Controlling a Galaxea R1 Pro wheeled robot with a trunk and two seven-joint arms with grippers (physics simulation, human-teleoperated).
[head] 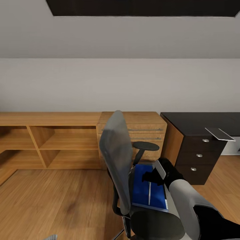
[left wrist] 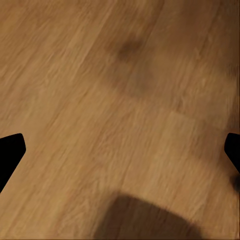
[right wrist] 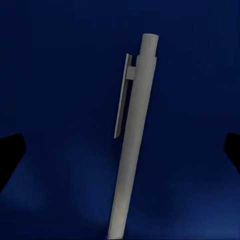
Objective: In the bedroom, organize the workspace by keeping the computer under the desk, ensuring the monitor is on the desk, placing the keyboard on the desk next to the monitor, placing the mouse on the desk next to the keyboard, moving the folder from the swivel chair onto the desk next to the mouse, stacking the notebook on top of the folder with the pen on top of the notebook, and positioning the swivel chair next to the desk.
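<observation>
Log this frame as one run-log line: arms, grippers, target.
right gripper: open, above grey pen on bright blue flat folder | folder: on grey padded swivel chair | left gripper: open over wood floor | glossy black-topped desk: right

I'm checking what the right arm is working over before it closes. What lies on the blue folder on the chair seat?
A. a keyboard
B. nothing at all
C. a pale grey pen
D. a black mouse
C: the right wrist view shows a pale grey pen with a clip lying on the blue folder, between the open fingertips of the right gripper.
</observation>
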